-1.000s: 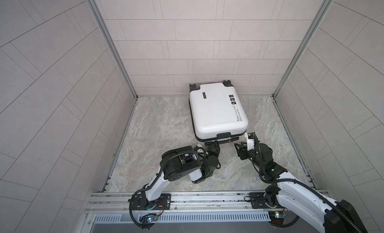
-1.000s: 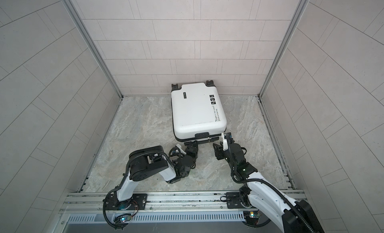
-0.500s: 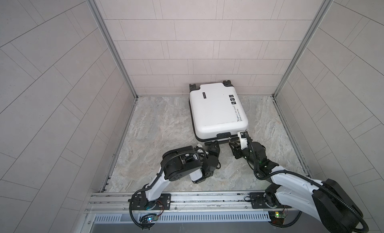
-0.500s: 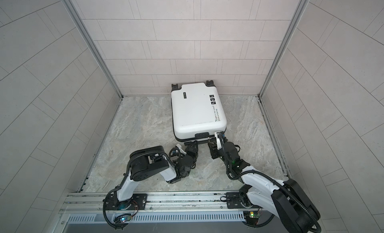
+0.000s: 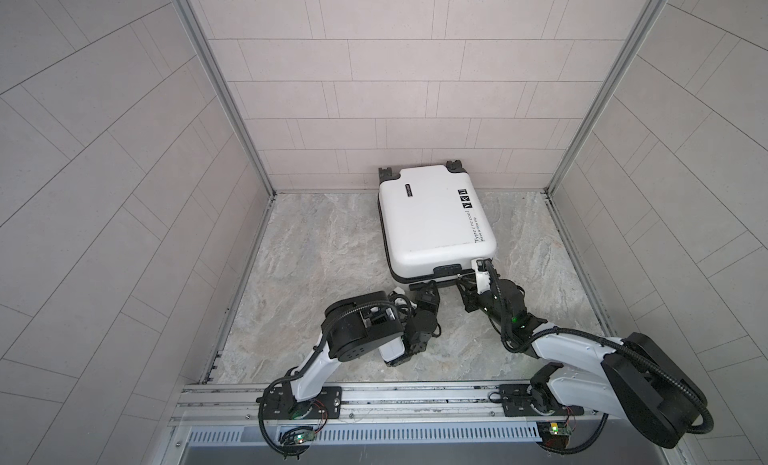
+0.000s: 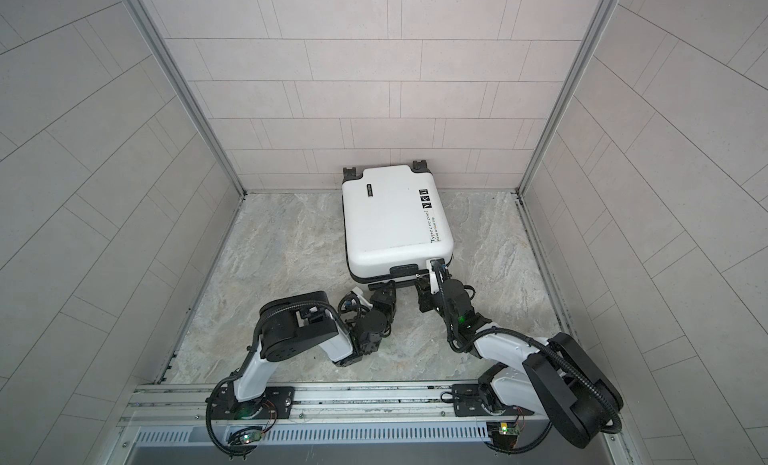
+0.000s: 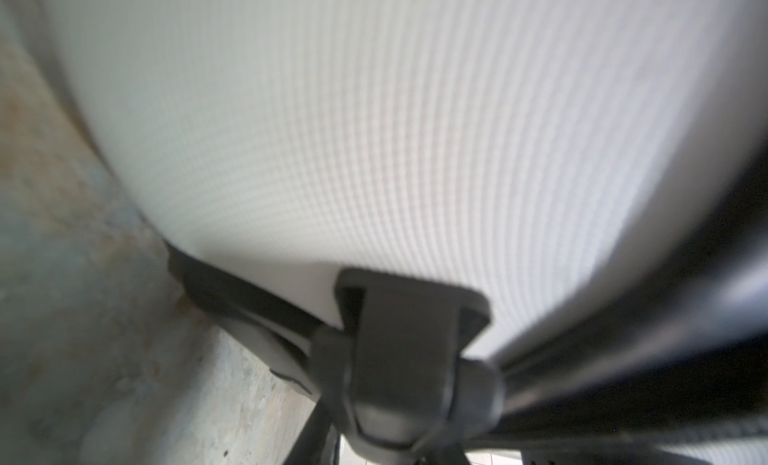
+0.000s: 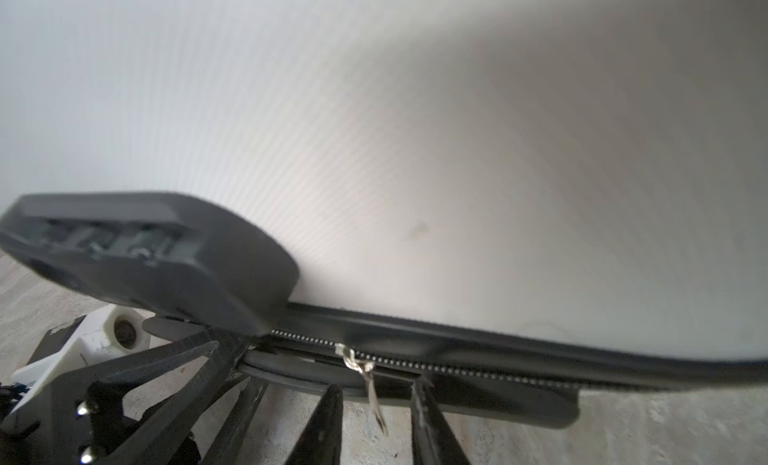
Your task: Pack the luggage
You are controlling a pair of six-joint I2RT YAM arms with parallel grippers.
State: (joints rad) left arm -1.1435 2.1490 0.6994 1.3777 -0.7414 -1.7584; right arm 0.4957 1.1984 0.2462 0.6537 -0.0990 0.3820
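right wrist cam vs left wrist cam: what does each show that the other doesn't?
Right wrist only: zipper teeth, a silver zipper pull hanging between the fingers of the right gripper, and a black lock-like block. Left wrist only: a blurred black part up close, too soft to identify. Both: the luggage with its white ribbed shell, black trim, marbled floor.

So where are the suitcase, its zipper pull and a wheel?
suitcase [image 5: 432, 222]: in a top view, middle of the white shell.
zipper pull [image 8: 370, 386]: right wrist view, the hanging silver tab.
wheel [image 5: 454, 166]: in a top view, its black housing.
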